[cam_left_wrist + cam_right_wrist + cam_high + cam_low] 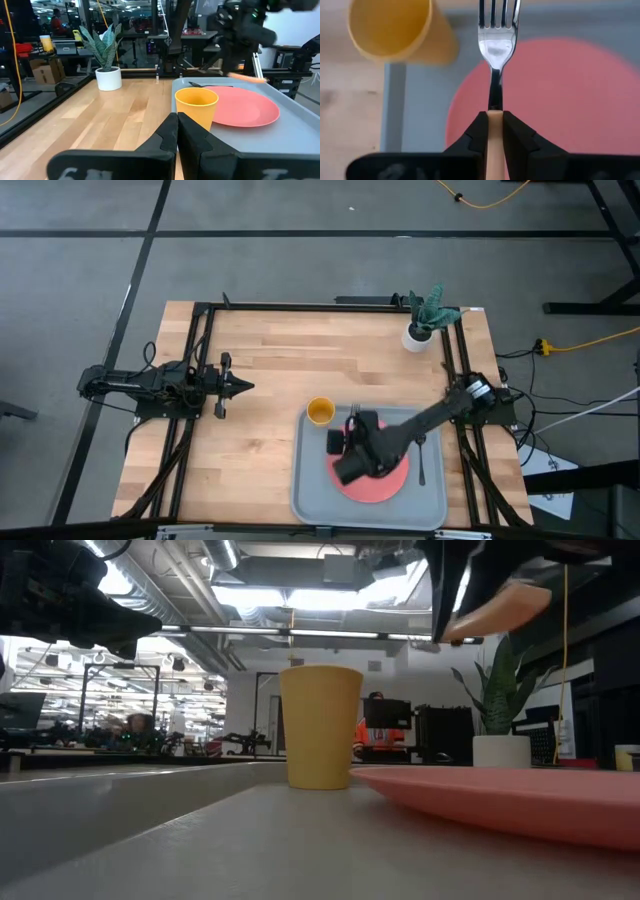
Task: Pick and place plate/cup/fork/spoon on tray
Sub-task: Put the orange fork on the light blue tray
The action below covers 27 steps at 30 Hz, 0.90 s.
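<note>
The grey tray [310, 500] lies at the table's near edge. On it lie the coral-pink plate [385, 485] and, at its right side, the dark spoon [422, 460]. The yellow cup [320, 412] stands upright in the tray's far left corner. My right gripper [352, 428] hovers over the plate's far left part, shut on the fork [496, 45], whose tines point toward the cup's side. My left gripper [240, 387] waits shut and level at the table's left, pointing at the cup [196, 107]. My right gripper pinches the fork's light orange handle [495, 137] between its two fingers, close to where the metal neck begins. The fingers slant steeply down from above and cross the fork. The tines [498, 12] stick out sideways from the fingertips. The fork hangs clear above the plate [560, 95].
A white pot with a green plant [425, 320] stands at the table's far right corner. Bare wood lies between my left gripper and the tray, and across the far half of the table. Black frame rails run along both sides.
</note>
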{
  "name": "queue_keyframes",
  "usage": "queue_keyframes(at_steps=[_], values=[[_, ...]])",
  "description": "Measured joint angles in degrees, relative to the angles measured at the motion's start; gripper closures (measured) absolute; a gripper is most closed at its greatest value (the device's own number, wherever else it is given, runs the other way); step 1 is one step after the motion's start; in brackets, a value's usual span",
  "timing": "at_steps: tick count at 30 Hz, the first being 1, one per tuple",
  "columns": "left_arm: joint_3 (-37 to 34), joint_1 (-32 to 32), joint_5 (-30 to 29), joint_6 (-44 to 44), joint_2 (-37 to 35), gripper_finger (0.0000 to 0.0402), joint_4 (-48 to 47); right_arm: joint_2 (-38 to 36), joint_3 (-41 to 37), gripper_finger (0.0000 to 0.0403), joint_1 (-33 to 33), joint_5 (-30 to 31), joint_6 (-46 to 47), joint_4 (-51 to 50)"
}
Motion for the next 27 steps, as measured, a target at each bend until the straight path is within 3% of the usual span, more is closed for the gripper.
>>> queue_keyframes(at_steps=[8,27], values=[[0.0,0.02,-0.02,0.0,-0.02,0.0401,0.0,4.88,0.0,0.0365,4.14,-0.97,6.2,11.66],[-0.01,0.0,0.0,0.0,0.0,0.0401,0.0,13.78,0.02,0.0365,0.08,-3.84,-2.28,35.56]])
